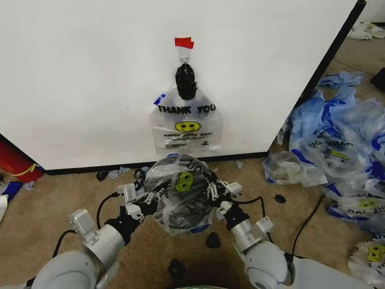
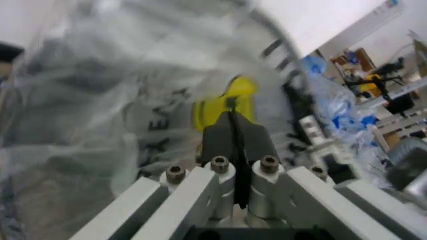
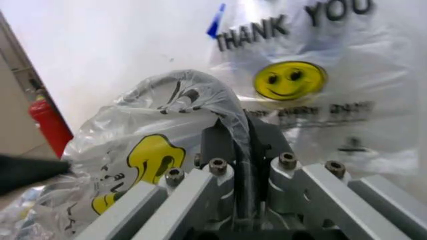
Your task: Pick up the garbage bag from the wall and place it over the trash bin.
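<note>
1. While both arms reach forward in the head view, the left end effector (image 1: 146,203) and the right end effector (image 1: 216,194) sit on opposite sides of one garbage bag (image 1: 179,195), stretching it between them.
2. Left end effector (image 2: 233,131): fingers pressed together, pinching the thin plastic of the bag (image 2: 133,100) at its edge.
3. Right end effector (image 3: 241,131): fingers likewise pressed together on a fold of the bag (image 3: 140,145), which drapes over the fingertips.
4. Held bag: see-through, crumpled, ballooned into a rounded shape; a yellow smiley patch and black lettering show through, distorted. It lies over the mouth of a dark round trash bin, just in front of the wall (image 1: 90,72).
5. Second bag (image 1: 186,123): flat against the wall, suspended from a small hook (image 1: 184,59) under red tape (image 1: 184,43); reads "THANK YOU" above a smiley.
6. Heap of similar bags (image 1: 343,144): on the floor at the robot's right.
</note>
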Available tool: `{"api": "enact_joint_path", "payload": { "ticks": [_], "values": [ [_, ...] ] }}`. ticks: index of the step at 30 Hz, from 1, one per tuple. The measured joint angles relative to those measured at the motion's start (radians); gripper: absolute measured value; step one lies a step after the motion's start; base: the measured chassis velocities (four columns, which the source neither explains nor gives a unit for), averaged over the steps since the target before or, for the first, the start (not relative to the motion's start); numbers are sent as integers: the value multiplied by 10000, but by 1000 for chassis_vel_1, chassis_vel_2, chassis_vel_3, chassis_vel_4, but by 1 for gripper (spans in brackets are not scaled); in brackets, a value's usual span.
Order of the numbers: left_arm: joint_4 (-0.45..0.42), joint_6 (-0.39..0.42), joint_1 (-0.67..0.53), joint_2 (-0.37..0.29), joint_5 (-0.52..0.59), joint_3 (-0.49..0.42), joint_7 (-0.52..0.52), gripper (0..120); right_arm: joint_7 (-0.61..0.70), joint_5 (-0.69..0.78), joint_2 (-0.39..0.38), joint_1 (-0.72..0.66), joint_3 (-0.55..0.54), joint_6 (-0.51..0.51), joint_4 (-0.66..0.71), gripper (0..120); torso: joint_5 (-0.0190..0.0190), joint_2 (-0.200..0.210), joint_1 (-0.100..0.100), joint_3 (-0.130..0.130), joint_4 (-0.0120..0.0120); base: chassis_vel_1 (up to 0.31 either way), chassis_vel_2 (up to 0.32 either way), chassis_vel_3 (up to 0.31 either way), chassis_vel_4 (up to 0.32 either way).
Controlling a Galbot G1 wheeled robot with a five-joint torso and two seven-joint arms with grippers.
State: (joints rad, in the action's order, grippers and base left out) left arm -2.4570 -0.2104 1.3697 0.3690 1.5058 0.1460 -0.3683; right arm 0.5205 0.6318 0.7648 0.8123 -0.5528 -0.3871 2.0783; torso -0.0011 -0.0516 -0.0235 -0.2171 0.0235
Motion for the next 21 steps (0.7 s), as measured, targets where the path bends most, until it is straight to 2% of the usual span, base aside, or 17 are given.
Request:
{"api": "enact_joint_path", "payload": {
  "ticks": [12, 21],
  "values": [
    [828, -52, -106, 338, 182, -204, -242, 0, -37, -9, 37, -973, -863, 68, 173, 1, 0, 0, 0, 0, 0, 0, 0, 0, 0],
    [1240, -84, -1261, 523, 515, -1295, -616, 0, -90, -318, -56, -1008, -1196, 165, 233, 1, 1, 0, 0, 0, 1, 0, 0, 0, 0]
  ]
}}
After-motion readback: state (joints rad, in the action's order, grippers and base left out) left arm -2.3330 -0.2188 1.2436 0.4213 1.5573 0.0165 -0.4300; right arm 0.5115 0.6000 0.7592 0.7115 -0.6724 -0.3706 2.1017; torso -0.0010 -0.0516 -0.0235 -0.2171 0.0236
